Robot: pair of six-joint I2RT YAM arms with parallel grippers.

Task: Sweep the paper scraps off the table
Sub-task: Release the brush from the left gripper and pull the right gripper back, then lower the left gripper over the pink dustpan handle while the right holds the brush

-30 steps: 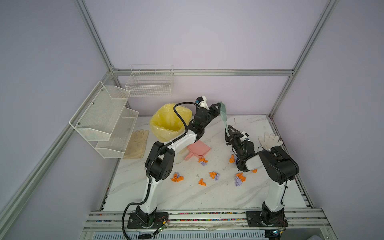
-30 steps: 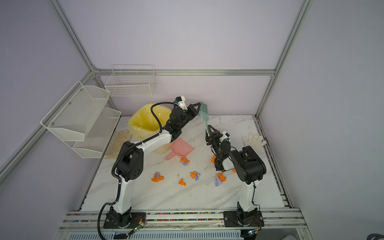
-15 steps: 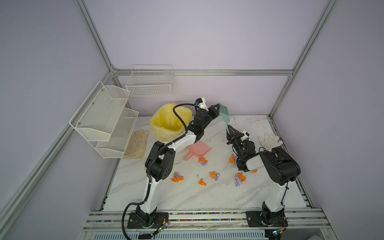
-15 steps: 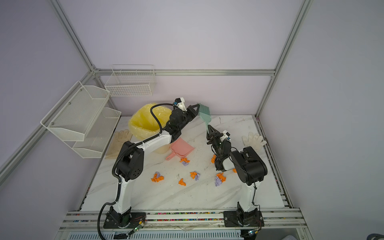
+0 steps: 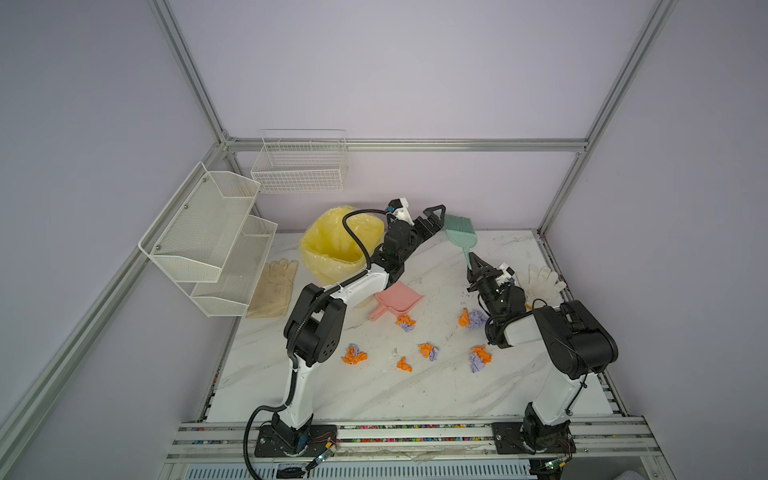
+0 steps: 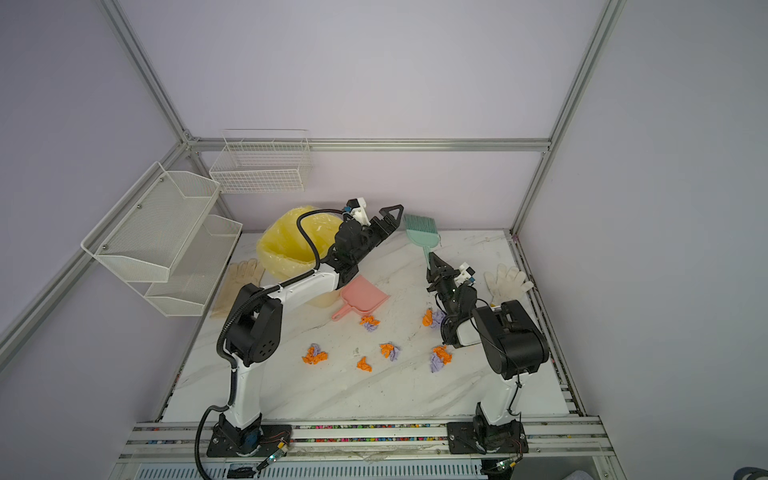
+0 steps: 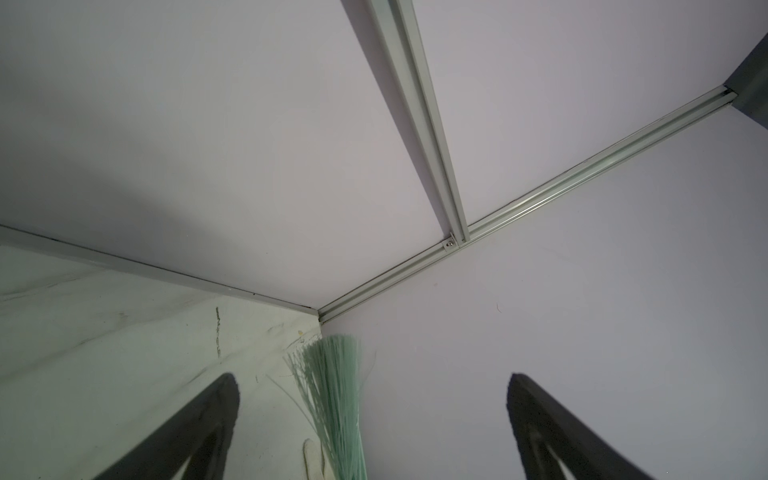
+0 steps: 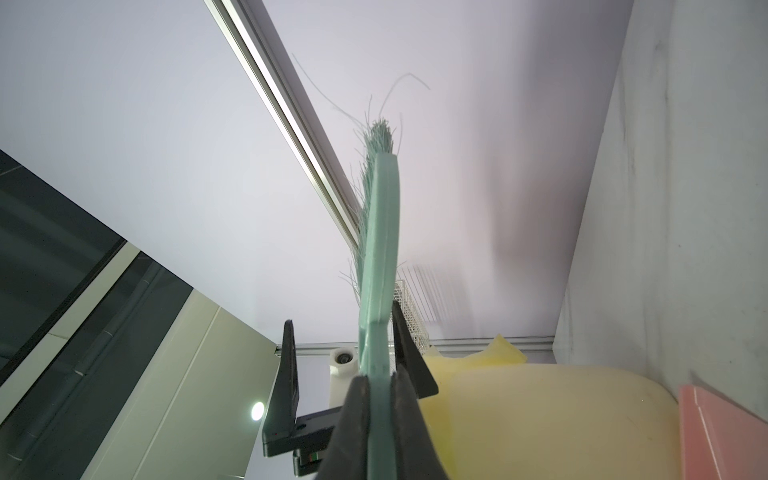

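Observation:
Several orange and pale purple paper scraps (image 5: 428,350) (image 6: 390,351) lie across the middle of the marble table (image 5: 374,390) in both top views. My right gripper (image 5: 472,261) (image 8: 380,380) is shut on the handle of a green brush (image 5: 460,227) (image 8: 380,232), which stands with its bristles up. My left gripper (image 5: 435,220) (image 7: 372,378) is open beside the brush head. Its fingers (image 8: 289,374) straddle the brush without gripping it. The bristles (image 7: 334,399) show between them.
A pink dustpan (image 5: 397,297) lies on the table under the left arm. Behind it is a yellow-lined bin (image 5: 340,245). White gloves lie at the right edge (image 5: 540,280) and beige ones at the left edge (image 5: 274,286). Wire shelves (image 5: 208,237) hang at the left.
My left gripper has opened and let go of the brush. My right gripper has closed on the handle, and the brush head has turned to face the camera.

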